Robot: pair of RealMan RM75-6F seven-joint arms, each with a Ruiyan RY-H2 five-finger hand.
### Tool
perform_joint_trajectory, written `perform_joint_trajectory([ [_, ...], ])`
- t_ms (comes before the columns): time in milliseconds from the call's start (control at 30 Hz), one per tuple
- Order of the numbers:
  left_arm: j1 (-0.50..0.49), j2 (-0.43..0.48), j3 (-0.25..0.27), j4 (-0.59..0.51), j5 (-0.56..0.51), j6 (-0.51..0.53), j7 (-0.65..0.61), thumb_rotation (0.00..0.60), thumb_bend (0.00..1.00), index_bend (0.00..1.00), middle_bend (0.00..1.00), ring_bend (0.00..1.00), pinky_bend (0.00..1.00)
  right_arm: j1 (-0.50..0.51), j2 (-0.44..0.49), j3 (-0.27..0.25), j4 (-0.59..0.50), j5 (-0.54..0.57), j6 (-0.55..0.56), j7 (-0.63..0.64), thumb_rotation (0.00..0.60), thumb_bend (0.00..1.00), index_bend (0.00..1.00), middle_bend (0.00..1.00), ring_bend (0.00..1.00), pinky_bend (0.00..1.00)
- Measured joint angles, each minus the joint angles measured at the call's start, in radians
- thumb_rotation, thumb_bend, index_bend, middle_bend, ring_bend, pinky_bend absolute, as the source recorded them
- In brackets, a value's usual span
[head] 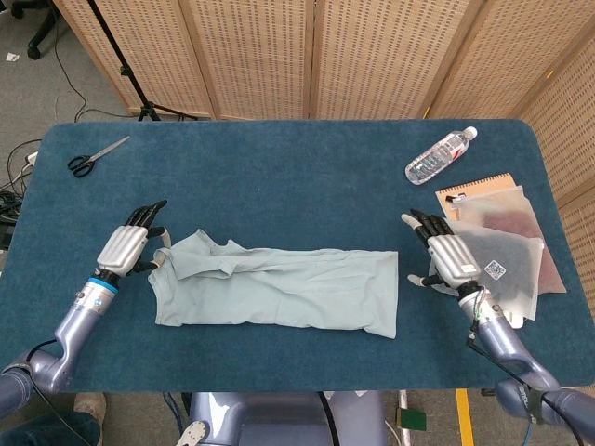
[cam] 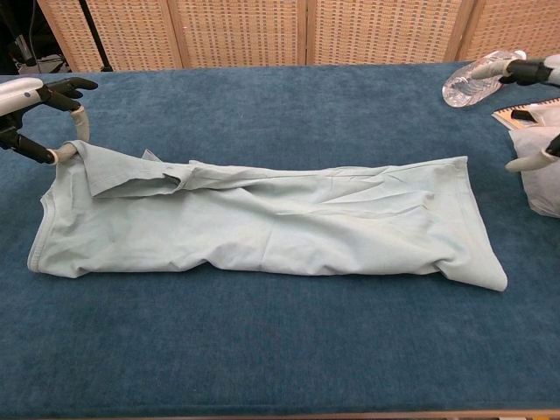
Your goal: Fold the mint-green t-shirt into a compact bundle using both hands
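With the t-shirt (head: 279,290) a long band, the left hand (head: 130,245) pinches its corner while the right hand (head: 448,257) hangs spread and empty beside it, so an end-to-end fold comes next.

A table with a dark blue carpet-like cover (head: 297,167) carries everything. Near its far left corner lie black-handled metal scissors (head: 95,156). A clear plastic water bottle with a white cap (head: 441,155) lies on its side near the far right corner. Just in front of the bottle is an orange spiral notebook (head: 476,185), partly under translucent plastic pouches (head: 507,251). Behind the table stand woven wicker screen panels (head: 307,56).
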Motion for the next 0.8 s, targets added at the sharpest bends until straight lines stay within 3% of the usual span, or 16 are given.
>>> perform_joint_trajectory([
  [33,-0.001,-0.003,-0.001,0.004,-0.003,-0.004,0.006,0.6,0.46,0.69,0.0,0.0,0.0,-0.018,0.028,-0.006,-0.042,-0.009,0.026,-0.008,0.6,0.0,0.0,0.0,0.0,0.0],
  [167,-0.002,-0.013,-0.005,0.015,-0.017,-0.02,0.025,0.6,0.41,0.06,0.0,0.0,0.0,-0.084,0.118,-0.034,-0.163,-0.051,0.118,-0.031,0.6,0.0,0.0,0.0,0.0,0.0],
  [200,-0.003,-0.014,-0.005,0.015,-0.019,-0.024,0.028,0.6,0.39,0.0,0.0,0.0,0.0,-0.099,0.135,-0.042,-0.182,-0.064,0.138,-0.036,0.6,0.0,0.0,0.0,0.0,0.0],
  [433,-0.002,-0.014,-0.024,-0.001,-0.071,-0.062,0.08,0.6,0.04,0.0,0.0,0.0,0.0,-0.188,0.195,-0.095,-0.25,-0.141,0.246,-0.068,0.6,0.0,0.0,0.0,0.0,0.0],
  [633,0.001,-0.003,-0.035,-0.022,-0.089,-0.068,0.105,0.6,0.03,0.0,0.0,0.0,0.0,-0.195,0.189,-0.1,-0.245,-0.148,0.236,-0.076,0.6,0.0,0.0,0.0,0.0,0.0],
  [800,0.007,0.016,-0.028,-0.072,-0.041,-0.017,0.096,0.6,0.03,0.0,0.0,0.0,0.0,-0.198,0.184,-0.094,-0.24,-0.148,0.231,-0.083,0.6,0.0,0.0,0.0,0.0,0.0],
])
